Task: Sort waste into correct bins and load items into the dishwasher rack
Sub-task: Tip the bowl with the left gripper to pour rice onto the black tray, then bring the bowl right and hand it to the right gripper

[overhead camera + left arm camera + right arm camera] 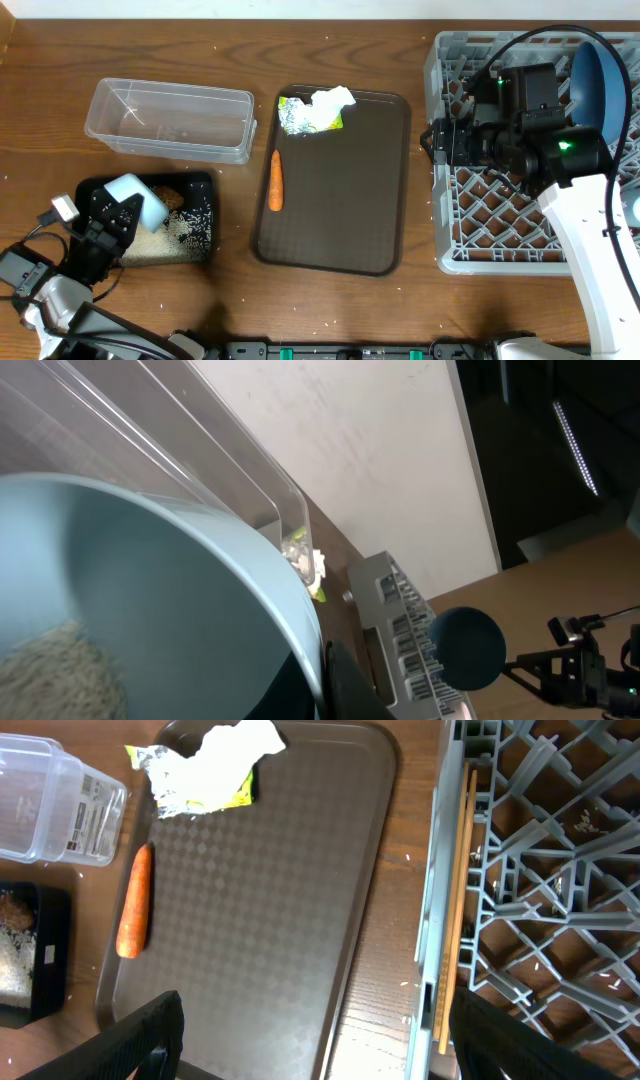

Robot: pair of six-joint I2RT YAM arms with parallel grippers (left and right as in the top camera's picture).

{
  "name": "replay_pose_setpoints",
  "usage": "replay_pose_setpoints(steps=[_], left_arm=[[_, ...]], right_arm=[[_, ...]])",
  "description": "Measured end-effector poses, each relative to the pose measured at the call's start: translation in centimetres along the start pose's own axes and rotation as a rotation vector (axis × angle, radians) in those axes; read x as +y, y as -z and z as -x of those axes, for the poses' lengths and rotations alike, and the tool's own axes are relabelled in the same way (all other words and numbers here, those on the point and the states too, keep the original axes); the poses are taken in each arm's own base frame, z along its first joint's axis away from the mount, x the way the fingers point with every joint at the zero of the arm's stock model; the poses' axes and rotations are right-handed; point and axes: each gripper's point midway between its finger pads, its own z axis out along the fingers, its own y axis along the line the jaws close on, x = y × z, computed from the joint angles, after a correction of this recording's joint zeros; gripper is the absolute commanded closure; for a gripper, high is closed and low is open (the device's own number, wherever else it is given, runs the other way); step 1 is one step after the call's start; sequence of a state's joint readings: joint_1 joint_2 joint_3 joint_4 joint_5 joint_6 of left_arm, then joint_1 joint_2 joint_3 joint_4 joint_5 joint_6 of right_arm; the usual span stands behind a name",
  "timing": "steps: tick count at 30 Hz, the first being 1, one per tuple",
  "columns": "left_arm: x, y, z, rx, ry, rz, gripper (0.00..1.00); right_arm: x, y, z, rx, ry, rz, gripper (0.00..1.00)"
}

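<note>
**Stock on the surface: cup over black tray, right pincer idle at rack**

- Surface (60, 80): brown wood; carries all that follows.
- Left pincer (128, 212): clamped on the light blue cup (138, 196), held tilted above the black tray (95, 187). The left wrist view shows some rice (55, 665) low inside the cup.
- Black tray: near left, just in front of the tub (170, 120). Holds white rice (185, 232) and a brown lump (172, 197).
- Tub: clear, far left; looks empty.
- Brown tray (350, 200): centre, between tub and rack. Carrot (277, 180) lies lengthwise by its left rim. Foil (308, 115) sits in the far left corner, tissue (333, 98) touching it on the far side.
- Rack (500, 215): grey, right side. Blue bowl (600, 80) stands on edge in its far right part. Chopsticks (462, 900) lie along its left edge.
- Right pincer (437, 140): jaws wide apart, holding nothing, above the rack's left edge.
</note>
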State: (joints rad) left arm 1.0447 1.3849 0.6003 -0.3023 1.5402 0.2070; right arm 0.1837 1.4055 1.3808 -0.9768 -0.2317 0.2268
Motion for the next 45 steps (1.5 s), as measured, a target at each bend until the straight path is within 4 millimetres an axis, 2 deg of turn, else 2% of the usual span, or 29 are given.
replay_pose_setpoints(steps=[6,13,24,35,41,45], left_arm=[[0.2,0.0,-0.1,0.003,-0.005,0.013,0.94],[1.4,-0.2,-0.3,0.021,0.016,0.081,0.94],[0.7,-0.1,0.4,0.001,0.010,0.034,0.94],[0.6,-1.2,-0.6,0.045,0.021,0.038,0.94],[-0.8,-1.8,-0.9,0.065,0.038,-0.023,0.94],[-3.0,-2.8,-1.3,0.107,-0.011,-0.052,0.94]], right_arm=[[0.0,0.0,0.0,0.000,0.000,0.000,0.20],[0.0,0.0,0.0,-0.001,0.000,0.000,0.20],[0.0,0.0,-0.1,0.003,-0.002,0.000,0.21],[0.0,0.0,-0.2,0.007,-0.003,0.000,0.21],[0.0,0.0,-0.2,0.010,-0.006,0.000,0.21],[0.0,0.0,-0.2,0.009,-0.006,0.002,0.21]])
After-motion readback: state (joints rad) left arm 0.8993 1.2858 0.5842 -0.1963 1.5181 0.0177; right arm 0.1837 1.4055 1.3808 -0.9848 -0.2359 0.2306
